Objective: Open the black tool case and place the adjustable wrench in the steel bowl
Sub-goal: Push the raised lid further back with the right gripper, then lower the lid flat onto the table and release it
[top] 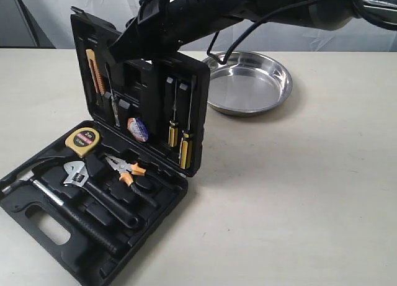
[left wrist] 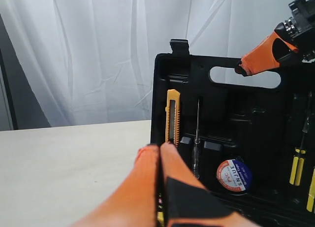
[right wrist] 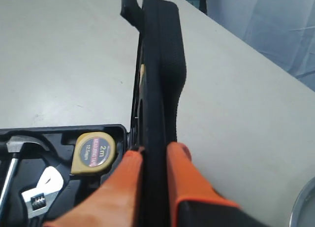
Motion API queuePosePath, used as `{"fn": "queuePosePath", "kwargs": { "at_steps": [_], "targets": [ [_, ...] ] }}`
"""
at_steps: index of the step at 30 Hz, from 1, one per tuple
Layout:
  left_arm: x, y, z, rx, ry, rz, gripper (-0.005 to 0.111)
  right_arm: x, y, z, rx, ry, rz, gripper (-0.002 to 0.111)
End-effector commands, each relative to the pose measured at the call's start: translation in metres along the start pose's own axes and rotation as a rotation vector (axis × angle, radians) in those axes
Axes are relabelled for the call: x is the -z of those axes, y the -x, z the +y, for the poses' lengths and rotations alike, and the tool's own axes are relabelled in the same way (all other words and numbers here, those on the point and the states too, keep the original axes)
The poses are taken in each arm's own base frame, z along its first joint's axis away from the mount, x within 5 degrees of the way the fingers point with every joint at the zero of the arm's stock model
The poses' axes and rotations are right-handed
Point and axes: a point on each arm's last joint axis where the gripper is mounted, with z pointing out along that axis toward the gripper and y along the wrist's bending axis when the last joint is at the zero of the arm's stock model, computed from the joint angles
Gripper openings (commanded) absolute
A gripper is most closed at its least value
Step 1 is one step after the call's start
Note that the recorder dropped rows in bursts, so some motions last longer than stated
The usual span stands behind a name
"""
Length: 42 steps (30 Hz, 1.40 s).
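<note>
My left gripper (left wrist: 160, 150) has its orange fingers pressed flat together with nothing between them, and it hangs in front of the raised lid. The black tool case (top: 25, 219) sits open on the left of the pale table (top: 298, 193), its base flat and its lid (top: 149, 81) standing nearly upright. In the base, from the left, lie the hammer (top: 46, 193), then the adjustable wrench (top: 102, 196) in its recess. The wrench's silver head points toward the yellow tape measure (top: 82, 140) and its black handle runs toward the case's near edge. The orange-handled pliers (top: 127, 169) come next. The lid carries a yellow utility knife (top: 94, 72), a roll of tape (top: 137, 129) and two yellow-and-black screwdrivers (top: 185, 146). My right gripper (right wrist: 153, 155) reaches across from the right and pinches the lid's top edge by the handle cut-out, one finger on each face. Right of the case, well apart from the wrench, the steel bowl (top: 248, 81) rests on the table.
</note>
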Motion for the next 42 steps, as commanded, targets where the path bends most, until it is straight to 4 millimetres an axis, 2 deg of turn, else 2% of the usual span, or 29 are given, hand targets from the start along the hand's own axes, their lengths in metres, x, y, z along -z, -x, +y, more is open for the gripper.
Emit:
{"fn": "queuePosePath", "kwargs": {
  "at_steps": [1, 4, 7, 13, 27, 34, 42],
  "targets": [
    [0.000, 0.000, 0.000, 0.003, -0.005, -0.005, 0.000, -0.010, -0.020, -0.003, 0.065, 0.009, 0.135, -0.001],
    [0.000, 0.000, 0.000, 0.003, -0.005, -0.005, 0.000, -0.015, -0.025, -0.003, 0.017, 0.011, 0.157, -0.001],
    [0.000, 0.000, 0.000, 0.003, -0.005, -0.005, 0.000, -0.028, -0.039, -0.003, 0.011, 0.031, 0.225, -0.001],
    [0.000, 0.000, 0.000, 0.003, -0.005, -0.005, 0.000, -0.039, -0.049, -0.004, 0.010, 0.035, 0.259, -0.001],
    [0.000, 0.000, 0.000, 0.003, -0.005, -0.005, 0.000, -0.038, -0.051, -0.005, 0.038, 0.032, 0.290, -0.001],
    [0.000, 0.000, 0.000, 0.003, -0.005, -0.005, 0.000, -0.037, -0.054, -0.014, 0.057, -0.061, 0.325, -0.001],
    [0.000, 0.000, 0.000, 0.003, -0.005, -0.005, 0.000, -0.037, -0.056, -0.016, 0.086, -0.085, 0.344, -0.001]
  ]
}}
